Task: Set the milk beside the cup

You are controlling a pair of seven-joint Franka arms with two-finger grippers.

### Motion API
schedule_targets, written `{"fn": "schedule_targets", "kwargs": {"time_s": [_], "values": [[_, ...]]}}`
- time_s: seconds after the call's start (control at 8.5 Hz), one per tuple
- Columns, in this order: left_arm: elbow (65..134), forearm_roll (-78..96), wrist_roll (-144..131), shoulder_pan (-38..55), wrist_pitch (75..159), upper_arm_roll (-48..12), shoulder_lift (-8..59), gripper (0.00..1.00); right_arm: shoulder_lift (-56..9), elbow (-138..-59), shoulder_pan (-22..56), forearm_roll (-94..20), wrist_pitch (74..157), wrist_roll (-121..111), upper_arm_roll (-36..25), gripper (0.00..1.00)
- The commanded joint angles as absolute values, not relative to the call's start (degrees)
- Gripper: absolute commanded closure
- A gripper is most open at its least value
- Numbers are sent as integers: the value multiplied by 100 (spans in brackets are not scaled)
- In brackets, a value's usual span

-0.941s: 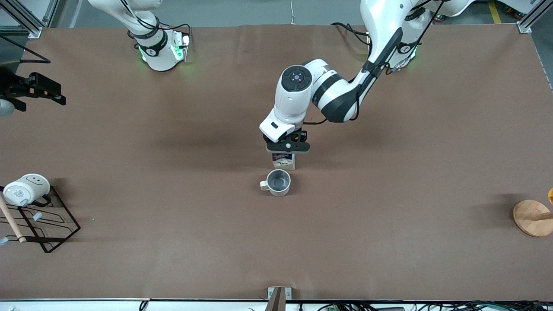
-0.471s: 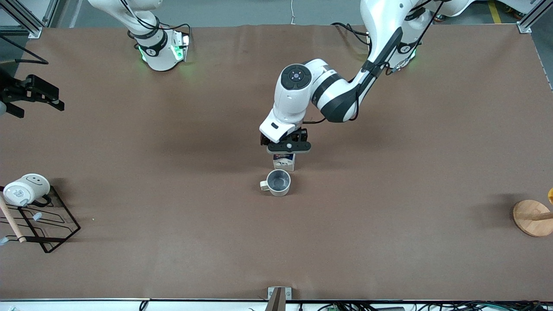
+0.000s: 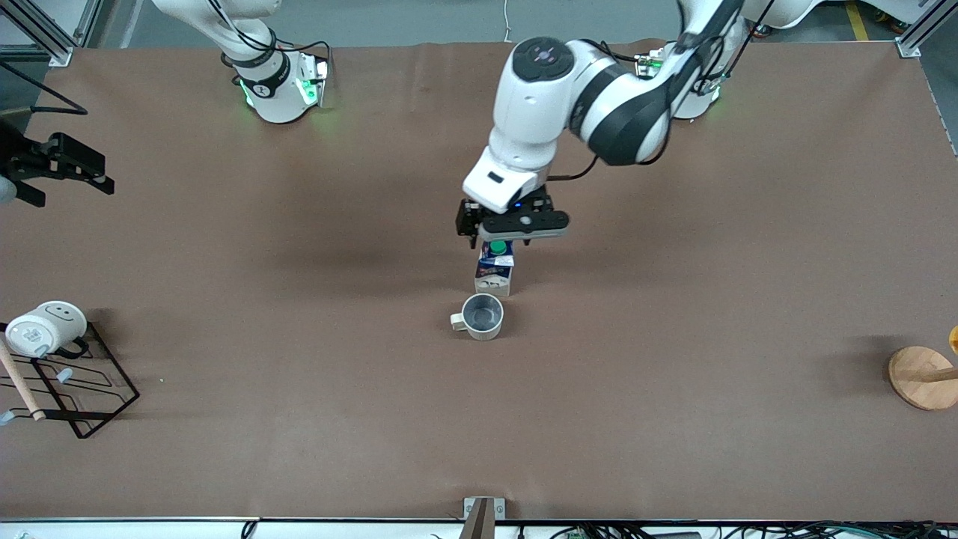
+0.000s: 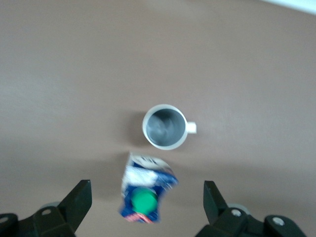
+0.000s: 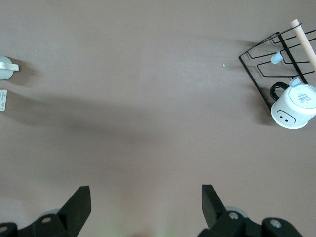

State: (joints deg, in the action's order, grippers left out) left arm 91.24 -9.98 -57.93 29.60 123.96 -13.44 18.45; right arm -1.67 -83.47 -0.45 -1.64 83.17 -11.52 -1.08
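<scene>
The milk [image 3: 494,274], a blue and white carton with a green cap, stands upright on the table. It is right beside the grey-beige cup [image 3: 481,316], just farther from the front camera, with a narrow gap between them. My left gripper [image 3: 504,238] is open and empty in the air over the milk. In the left wrist view the milk [image 4: 145,193] lies between the spread fingers [image 4: 80,193], well below them, with the cup [image 4: 164,127] next to it. My right gripper [image 3: 66,169] is open and empty [image 5: 145,191], waiting at the right arm's end of the table.
A white smiley mug [image 3: 41,327] lies on a black wire rack [image 3: 90,389] with a wooden stick [image 3: 19,385] at the right arm's end. The mug also shows in the right wrist view [image 5: 294,108]. A round wooden stand [image 3: 920,376] sits at the left arm's end.
My left gripper has let go of the milk and risen well above it. The carton stays standing beside the cup. The right arm has barely moved.
</scene>
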Motion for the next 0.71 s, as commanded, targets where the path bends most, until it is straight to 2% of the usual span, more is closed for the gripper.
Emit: {"fn": "schedule_targets", "kwargs": {"time_s": [0.0, 0.35, 0.59], "values": [[9026, -1116, -5793, 2184, 12103, -1345, 1644, 0, -9, -8499, -53, -184, 8385, -1187, -97, 1], [9044, -1125, -5417, 962, 11988, -1371, 1363, 0, -17, -8499, -26, -185, 8402, -1169, -97, 1], [9044, -1099, -4417, 83, 11701, -1676, 1214, 0, -18, -8490, -26, -193, 8402, -1134, -88, 1]]}}
